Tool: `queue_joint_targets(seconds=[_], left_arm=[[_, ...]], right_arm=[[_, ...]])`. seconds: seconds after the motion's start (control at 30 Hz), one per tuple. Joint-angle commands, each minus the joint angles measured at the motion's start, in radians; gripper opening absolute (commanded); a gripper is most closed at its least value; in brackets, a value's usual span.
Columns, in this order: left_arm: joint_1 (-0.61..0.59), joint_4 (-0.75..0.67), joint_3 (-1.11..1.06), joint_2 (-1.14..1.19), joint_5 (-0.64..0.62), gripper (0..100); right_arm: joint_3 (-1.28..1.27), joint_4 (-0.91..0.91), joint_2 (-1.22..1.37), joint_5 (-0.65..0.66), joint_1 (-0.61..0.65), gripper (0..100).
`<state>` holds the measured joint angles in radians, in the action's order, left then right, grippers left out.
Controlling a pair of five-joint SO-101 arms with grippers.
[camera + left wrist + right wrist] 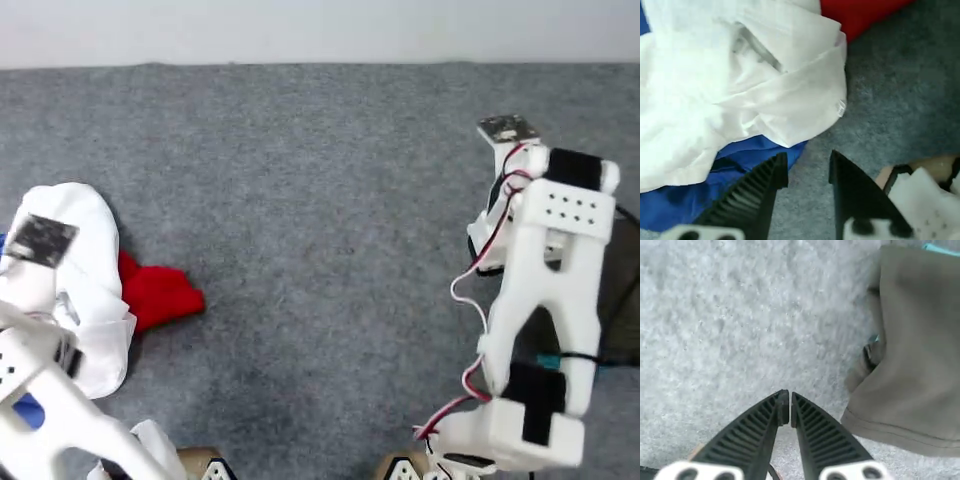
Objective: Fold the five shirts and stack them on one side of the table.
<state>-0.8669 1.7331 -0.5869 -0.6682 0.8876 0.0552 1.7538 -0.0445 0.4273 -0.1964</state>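
Shirts, five that we count. White shirt [90, 250] lies crumpled on top of a heap at the left edge of the table [320, 180], red shirt [160, 292] pokes out beside it, and blue shirt [695, 200] sits underneath. Olive-grey shirt [915, 350] lies at the right edge, a teal one peeking out from under it. Left gripper [807, 170]: fingers narrowly apart, empty, beside the blue shirt's edge. Right gripper [790, 407]: fingers pressed together on nothing, over bare carpet near the olive-grey shirt.

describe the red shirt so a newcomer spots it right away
Start at the grey table and go to the heap of shirts by the left arm. The white shirt lies on top with a blue shirt under it; the red shirt sticks out from beneath the white one toward the table's middle. It alone is bright red.
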Motion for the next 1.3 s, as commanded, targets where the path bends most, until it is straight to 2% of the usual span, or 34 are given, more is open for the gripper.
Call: queue_joint_targets(seconds=[0.0,0.27,0.53,0.67,0.77,0.93,1.13,1.27], left_arm=[[0.009,-0.057,-0.114,-0.023,0.061,19],[0.034,-0.374,-0.384,-0.023,0.063,23],[0.120,-0.707,-0.650,-0.023,0.057,22],[0.121,-0.896,-0.727,-0.023,0.008,17],[0.137,-0.950,-0.754,-0.023,0.000,13],[0.183,-0.916,-0.714,-0.032,0.000,1],[0.193,-0.562,-0.377,-0.032,-0.038,1],[0.216,-0.400,-0.151,-0.032,-0.103,1]], right_arm=[[-0.078,0.042,-0.120,-0.009,0.010,0.9],[-0.298,0.041,-0.249,-0.009,0.007,0.9],[-0.351,0.041,-0.328,-0.009,0.005,0.9],[-0.353,0.041,-0.383,-0.009,0.005,0.9],[-0.354,0.042,-0.423,-0.009,0.005,0.9],[-0.399,0.041,-0.463,-0.009,0.005,0.9],[-0.422,0.041,-0.532,-0.009,0.005,0.9],[-0.422,0.041,-0.585,-0.009,0.007,0.9]])
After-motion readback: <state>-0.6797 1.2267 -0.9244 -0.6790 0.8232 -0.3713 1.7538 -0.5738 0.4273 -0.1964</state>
